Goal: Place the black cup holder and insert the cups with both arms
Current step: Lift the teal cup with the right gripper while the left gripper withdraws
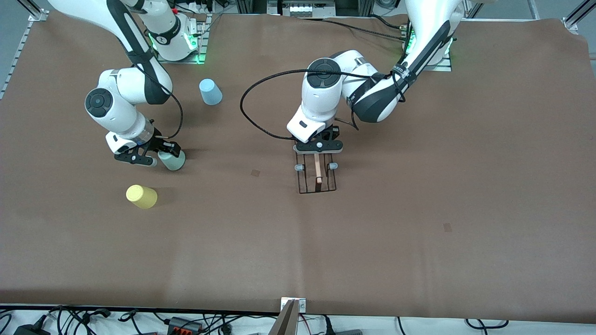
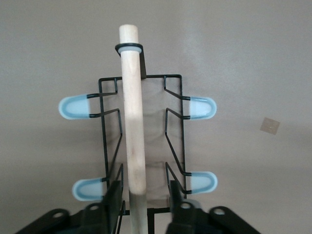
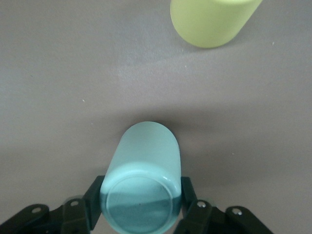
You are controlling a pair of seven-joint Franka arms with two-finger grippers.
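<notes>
Front view: left gripper [image 1: 318, 156] is open around the black cup holder's [image 1: 317, 179] wooden handle [image 2: 132, 126] mid-table. Right gripper [image 1: 151, 156] pinches the sage green cup [image 3: 142, 187] beside the yellow cup [image 1: 141, 196]; keep it level.

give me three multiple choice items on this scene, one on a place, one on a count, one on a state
1. The small yellow tapered cup lies where, compared with the light blue tapered cup?
A. nearer the front camera
B. stacked on it
C. inside the rack

2. How many cups are seated on pegs of the thin black wire cup holder with the wooden rod handle?
A. three
B. none
C. two

3. What is the right gripper doing?
A. hanging open over bare table
B. gripping the wooden rod
C. shut on the pale sage green cup

Key: 1 A, it shows lower in the front view. 2 B, every pale-tipped peg is bare in the left wrist view. 3 C, its fingers press both sides of that cup; the left gripper is open around the rod.
</notes>
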